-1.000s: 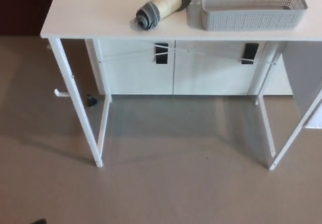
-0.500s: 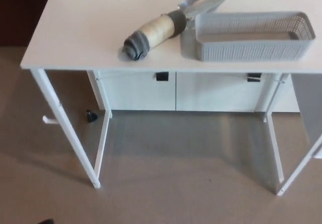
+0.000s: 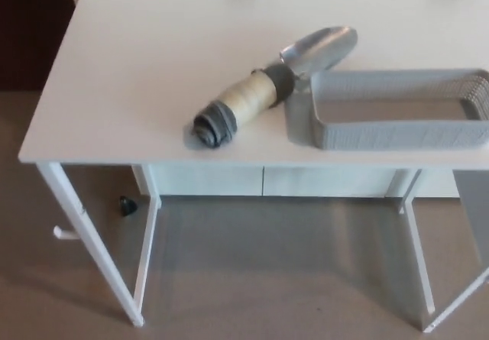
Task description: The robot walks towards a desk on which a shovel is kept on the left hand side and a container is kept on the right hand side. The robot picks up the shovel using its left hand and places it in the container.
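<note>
White worktop [image 3: 137,65] carries shovel [image 3: 267,88] touching the empty container [image 3: 397,134] near its front edge; no hands visible; left should grasp the handle.

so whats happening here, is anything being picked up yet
Not yet. No robot hand shows in the head view, so nothing is being handled. The shovel lies on the white desk, its metal scoop beside the left end of the grey container, which looks empty. The handle points toward the desk's front edge.
</note>
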Robot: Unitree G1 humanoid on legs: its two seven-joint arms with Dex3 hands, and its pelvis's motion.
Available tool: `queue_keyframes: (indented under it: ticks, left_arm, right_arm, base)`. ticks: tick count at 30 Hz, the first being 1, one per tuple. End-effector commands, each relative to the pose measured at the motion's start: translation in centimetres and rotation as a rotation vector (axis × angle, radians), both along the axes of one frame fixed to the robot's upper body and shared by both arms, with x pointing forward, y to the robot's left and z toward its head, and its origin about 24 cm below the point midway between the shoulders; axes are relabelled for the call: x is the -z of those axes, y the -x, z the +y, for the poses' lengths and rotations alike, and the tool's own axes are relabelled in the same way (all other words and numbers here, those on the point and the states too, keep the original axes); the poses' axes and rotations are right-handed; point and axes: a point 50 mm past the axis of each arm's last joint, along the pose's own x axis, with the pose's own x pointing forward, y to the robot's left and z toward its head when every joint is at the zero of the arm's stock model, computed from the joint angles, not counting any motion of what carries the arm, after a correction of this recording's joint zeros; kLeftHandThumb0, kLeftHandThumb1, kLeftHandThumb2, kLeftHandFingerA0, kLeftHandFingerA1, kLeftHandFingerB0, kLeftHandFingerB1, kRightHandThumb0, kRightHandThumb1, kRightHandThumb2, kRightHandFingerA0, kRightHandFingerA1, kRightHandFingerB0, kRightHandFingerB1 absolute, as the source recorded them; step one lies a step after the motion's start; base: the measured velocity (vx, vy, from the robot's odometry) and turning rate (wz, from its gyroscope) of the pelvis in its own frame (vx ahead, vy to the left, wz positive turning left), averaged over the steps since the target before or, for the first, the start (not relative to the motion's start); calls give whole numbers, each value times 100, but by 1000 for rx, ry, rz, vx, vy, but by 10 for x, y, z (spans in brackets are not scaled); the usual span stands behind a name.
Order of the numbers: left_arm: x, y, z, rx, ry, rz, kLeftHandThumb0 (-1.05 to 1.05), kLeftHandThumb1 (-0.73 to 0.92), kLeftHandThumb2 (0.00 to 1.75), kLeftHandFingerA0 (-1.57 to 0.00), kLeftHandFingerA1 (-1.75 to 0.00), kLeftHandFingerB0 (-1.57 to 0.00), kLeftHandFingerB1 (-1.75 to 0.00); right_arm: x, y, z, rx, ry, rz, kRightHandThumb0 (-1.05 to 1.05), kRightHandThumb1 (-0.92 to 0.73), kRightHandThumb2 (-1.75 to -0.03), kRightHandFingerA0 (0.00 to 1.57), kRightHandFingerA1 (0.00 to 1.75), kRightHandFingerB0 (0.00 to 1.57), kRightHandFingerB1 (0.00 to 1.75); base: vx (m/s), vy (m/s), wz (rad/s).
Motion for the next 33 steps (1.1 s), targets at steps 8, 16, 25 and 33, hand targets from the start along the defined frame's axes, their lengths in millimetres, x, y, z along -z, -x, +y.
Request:
queue_keyframes:
  ticks: [8,16,25,33]
  left_arm:
    - [-5,-3,0,36,-45,-32,-20,60,57,-39,-49,-30,-36]
    - [-4,-2,0,46,-61,-34,-20,60,57,-40,-50,-31,-37]
    - [-3,-3,0,57,-75,-33,-19,60,57,-41,-50,-31,-37]
    - [-4,-3,-1,62,-87,-32,-20,59,57,-42,-50,-32,-37]
  right_arm:
    - [0,2,-4,8,2,26,-29,-46,-64,66,60,52,55]
    - [0,0,-4,17,-6,32,-31,-45,-65,67,61,52,55]
    - [-2,-1,-3,6,3,32,-30,-45,-65,67,61,52,55]
    - [-1,0,-2,14,-12,38,-23,-51,-54,69,55,53,49]
  base:
    - [177,-57,9]
    - [218,-95,11]
    - [89,27,-5]
    - [98,121,7]
